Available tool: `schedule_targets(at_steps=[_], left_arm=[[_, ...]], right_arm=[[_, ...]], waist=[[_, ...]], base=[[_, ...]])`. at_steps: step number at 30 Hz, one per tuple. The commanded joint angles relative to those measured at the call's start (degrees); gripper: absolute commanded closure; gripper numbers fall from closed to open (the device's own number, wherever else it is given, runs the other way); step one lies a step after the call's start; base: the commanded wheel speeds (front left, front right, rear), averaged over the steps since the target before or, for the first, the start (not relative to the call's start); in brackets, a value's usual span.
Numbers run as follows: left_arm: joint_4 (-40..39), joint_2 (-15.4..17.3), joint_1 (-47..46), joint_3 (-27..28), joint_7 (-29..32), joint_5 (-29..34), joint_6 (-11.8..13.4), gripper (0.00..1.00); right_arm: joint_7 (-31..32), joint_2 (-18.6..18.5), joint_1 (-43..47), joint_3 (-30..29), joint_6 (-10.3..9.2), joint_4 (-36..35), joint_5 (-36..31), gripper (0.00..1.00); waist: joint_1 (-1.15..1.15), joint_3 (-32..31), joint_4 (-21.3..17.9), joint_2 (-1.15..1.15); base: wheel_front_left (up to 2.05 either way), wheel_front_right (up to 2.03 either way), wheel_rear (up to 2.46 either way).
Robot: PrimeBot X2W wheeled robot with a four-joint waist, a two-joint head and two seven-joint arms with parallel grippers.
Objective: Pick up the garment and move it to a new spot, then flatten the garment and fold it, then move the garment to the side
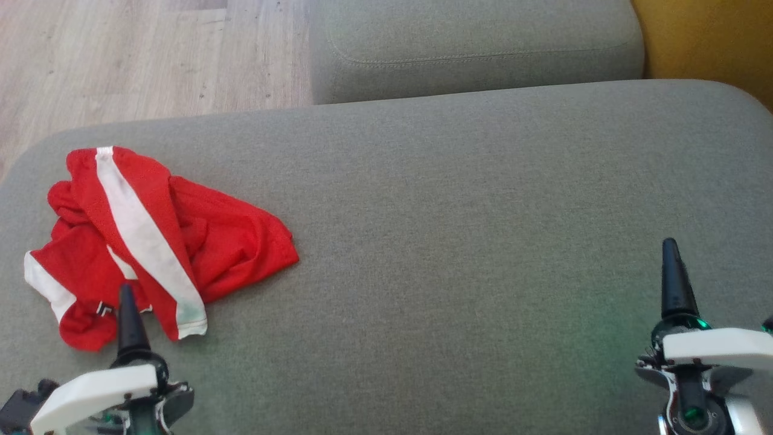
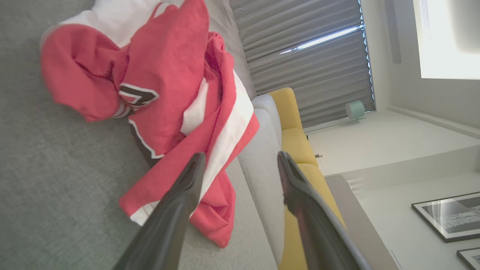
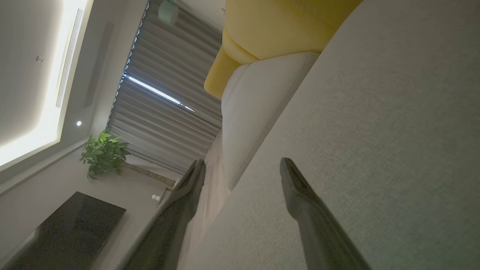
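A: What is the largest thing seen?

B: A grey sofa seat cushion is spread across the head view. A second grey cushion is set behind it. A wooden floor is seen at the far left and yellow upholstery at the far right.

A: Where is the garment found?

B: A red sports jersey with white bands is crumpled on the left part of the seat cushion, near its left edge.

A: How is it turned?

B: The heap is spread more from left to right than from front to back. Its broad white band is run slantwise from the far left towards the near edge. A red corner is pointed to the robot's right, towards the bare middle of the cushion.

A: And the pincers?

B: The left pincer is held wide and nothing is gripped. In the head view one finger is seen over the jersey's near edge, and contact cannot be told. The right pincer is likewise spread wide over bare cushion at the near right, well apart from the jersey.

A: Can any writing be read?

B: A dark patch edged in white is seen in the left wrist view. It is folded over and cannot be read.
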Motion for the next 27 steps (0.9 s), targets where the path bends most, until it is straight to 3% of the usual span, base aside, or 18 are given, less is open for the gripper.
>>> schedule_targets(at_steps=[1,10,27], left_arm=[[-2.5,0.3,-2.5,0.2,-0.4,1.3,0.1,0.0],[-6.5,0.4,-2.3,-3.0,-2.0,10.5,1.4,0.0],[-7.9,0.4,-2.4,-9.5,-4.7,30.8,3.6,0.0]], right_arm=[[-0.6,-0.3,-3.2,0.7,-0.01,-2.8,-1.9,0.0],[-2.1,-0.4,-3.2,2.7,-0.02,-5.7,-13.4,0.0],[-4.8,-0.4,-2.9,4.5,-0.02,-7.3,-28.6,0.0]], waist=[[0.0,0.0,0.0,0.0],[0.0,0.3,0.0,0.0],[0.0,0.6,-0.6,0.0]], base=[[0.0,0.0,0.0],[0.0,0.0,0.0],[0.0,0.0,0.0]])
